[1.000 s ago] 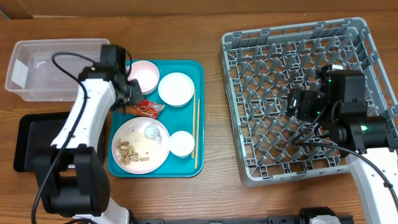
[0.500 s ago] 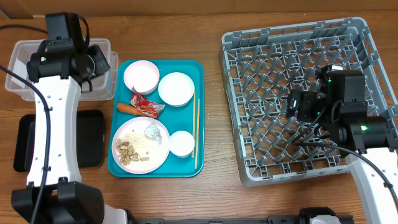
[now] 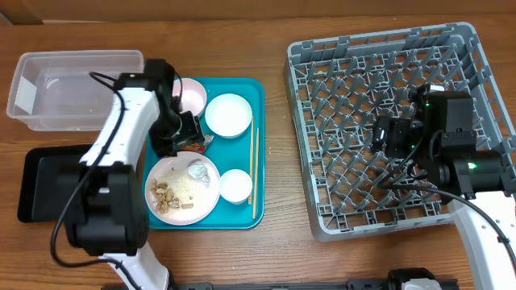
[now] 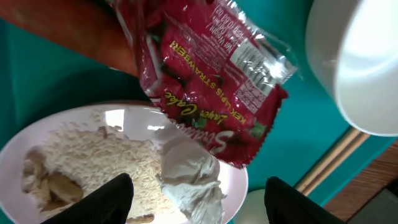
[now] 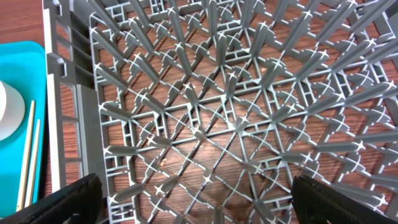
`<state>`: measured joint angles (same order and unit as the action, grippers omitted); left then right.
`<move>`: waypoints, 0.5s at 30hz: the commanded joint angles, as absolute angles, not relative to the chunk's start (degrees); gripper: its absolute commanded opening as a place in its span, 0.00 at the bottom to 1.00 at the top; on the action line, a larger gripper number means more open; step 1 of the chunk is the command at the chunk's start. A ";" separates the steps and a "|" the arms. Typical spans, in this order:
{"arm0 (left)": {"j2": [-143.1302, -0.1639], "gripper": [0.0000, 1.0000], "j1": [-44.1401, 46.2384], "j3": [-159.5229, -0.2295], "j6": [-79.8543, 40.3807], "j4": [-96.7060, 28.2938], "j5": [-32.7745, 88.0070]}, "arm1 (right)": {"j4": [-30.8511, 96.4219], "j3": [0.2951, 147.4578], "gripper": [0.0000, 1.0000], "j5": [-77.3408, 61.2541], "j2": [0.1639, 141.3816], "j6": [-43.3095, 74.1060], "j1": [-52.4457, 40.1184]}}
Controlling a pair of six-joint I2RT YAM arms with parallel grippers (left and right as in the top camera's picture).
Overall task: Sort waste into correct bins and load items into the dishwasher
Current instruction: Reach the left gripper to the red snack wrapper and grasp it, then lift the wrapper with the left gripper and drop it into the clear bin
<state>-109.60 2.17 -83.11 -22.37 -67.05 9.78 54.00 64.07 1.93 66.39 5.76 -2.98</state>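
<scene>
The grey dish rack (image 3: 302,129) stood empty. The right gripper (image 5: 196,202) was stationed above its lattice, jaws spread wide, holding nothing. Over the teal tray (image 3: 234,213) the left gripper (image 4: 198,193) hung partly open and empty, apparently lining up on the red wrapper (image 4: 205,81), which overlapped the plate (image 4: 37,143) rim beside the foil ball (image 4: 186,171).

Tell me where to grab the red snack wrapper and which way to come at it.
Best to come straight down and pinch the red wrapper across its crinkled middle. It lies crinkled on the teal tray, with one end raised off it. Its lower corner overlaps the plate rim beside the foil ball and the carrot lies along its other side, so keep the left fingers off those.
</scene>
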 commanded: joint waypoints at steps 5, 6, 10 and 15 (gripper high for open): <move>-112.88 0.67 2.31 -82.63 -26.00 -63.51 10.57 | 54.54 65.54 1.00 2.48 65.98 5.56 -2.87; -113.12 0.66 2.33 -82.63 -26.00 -62.19 10.57 | 54.61 65.54 1.00 2.48 66.00 5.56 -2.87; -113.14 0.61 2.35 -82.65 -27.03 -58.61 10.55 | 54.59 65.54 1.00 2.48 66.00 5.56 -2.87; -113.14 0.49 2.39 -82.63 -28.80 -57.21 10.52 | 54.68 65.54 1.00 2.48 66.00 5.56 -2.87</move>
<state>-112.33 2.26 -82.85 -27.07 -57.30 9.91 54.89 64.07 1.96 66.39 5.74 -2.98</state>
